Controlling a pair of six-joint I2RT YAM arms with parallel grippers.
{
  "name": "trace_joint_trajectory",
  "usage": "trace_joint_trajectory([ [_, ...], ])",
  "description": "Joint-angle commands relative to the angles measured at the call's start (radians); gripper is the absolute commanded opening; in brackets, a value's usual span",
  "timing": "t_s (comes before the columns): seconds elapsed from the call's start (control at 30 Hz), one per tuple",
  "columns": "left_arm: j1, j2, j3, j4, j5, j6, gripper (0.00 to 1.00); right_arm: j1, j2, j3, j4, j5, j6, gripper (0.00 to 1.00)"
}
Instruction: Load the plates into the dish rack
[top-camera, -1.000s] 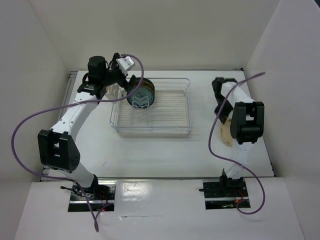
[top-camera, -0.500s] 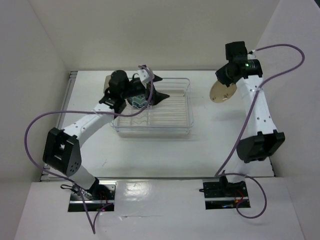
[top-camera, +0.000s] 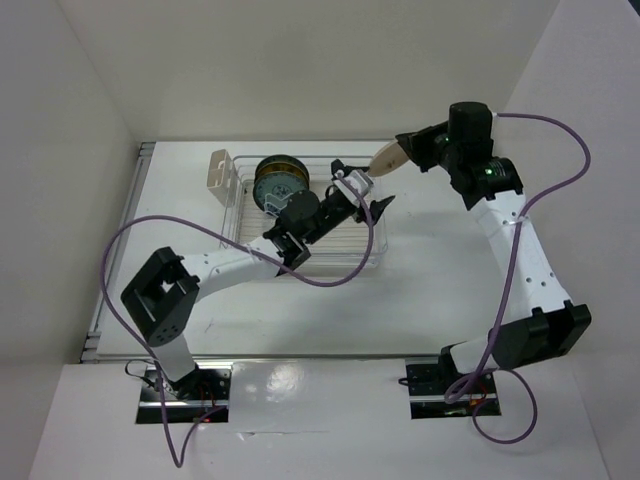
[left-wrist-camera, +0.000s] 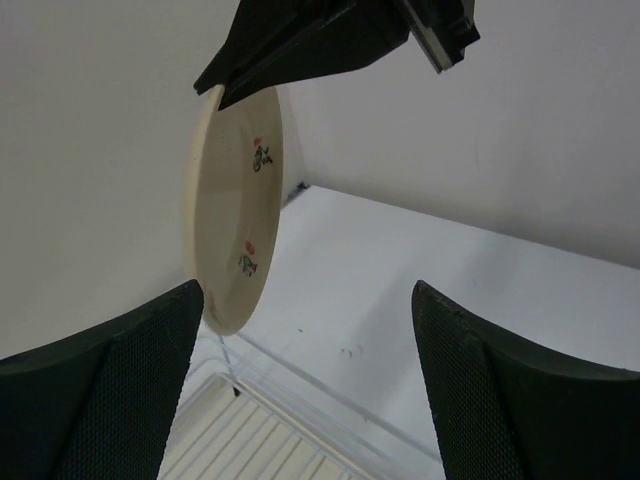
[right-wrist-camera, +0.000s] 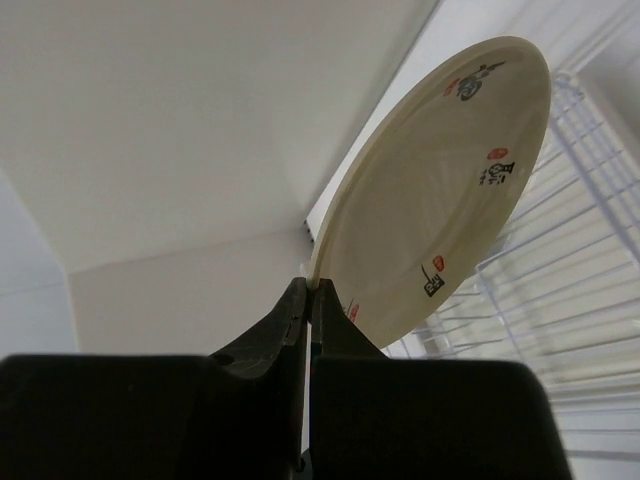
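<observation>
The cream plate (top-camera: 388, 158) hangs tilted over the clear dish rack (top-camera: 355, 245), the teal plate (top-camera: 278, 189) upright inside it

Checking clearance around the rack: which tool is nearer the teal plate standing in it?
Left. The left tool hangs open over the dish rack, right of the teal plate; the right tool grips the cream plate farther right, at its far corner.

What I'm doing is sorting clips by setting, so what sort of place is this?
Probably a robot test booth: plain white walls around a white table, two arms bolted at its near edge.
</observation>
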Motion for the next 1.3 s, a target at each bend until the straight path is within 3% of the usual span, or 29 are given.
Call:
trace_joint_trajectory([
  [0.0,-0.059,0.024,0.033,0.178,-0.290,0.140,0.90,0.045,-0.032,0.019,0.092,-0.030,0.059,0.00],
  [0.2,-0.082,0.070,0.028,0.264,-0.407,0.275,0.83,0.075,-0.095,-0.018,0.049,-0.068,0.115,0.00],
  [0.3,-0.092,0.070,0.019,0.300,-0.448,0.303,0.74,0.102,-0.104,-0.018,-0.023,-0.036,0.128,0.00],
  [0.43,-0.092,0.047,-0.005,0.335,-0.494,0.338,0.74,0.102,-0.122,-0.018,-0.043,-0.007,0.118,0.00],
  [0.57,-0.102,-0.063,-0.093,0.251,-0.343,0.248,0.75,0.102,-0.122,0.005,-0.043,0.090,0.050,0.00],
  [0.73,-0.128,-0.159,-0.194,0.235,-0.297,0.199,0.75,0.102,-0.049,0.078,-0.052,0.116,0.000,0.00],
  [0.9,-0.128,-0.142,-0.187,0.248,-0.361,0.260,0.76,0.102,-0.049,0.030,-0.031,0.053,0.010,0.00],
  [1.07,-0.075,-0.067,-0.111,0.189,-0.338,0.216,0.76,0.149,-0.070,-0.004,-0.015,0.012,0.023,0.00],
  [1.2,-0.047,-0.033,-0.053,0.146,-0.327,0.162,0.72,0.177,-0.081,-0.004,-0.025,0.012,0.033,0.00],
  [1.27,-0.036,-0.019,-0.044,0.137,-0.280,0.153,0.57,0.177,-0.090,-0.017,-0.025,0.012,0.043,0.00],
])
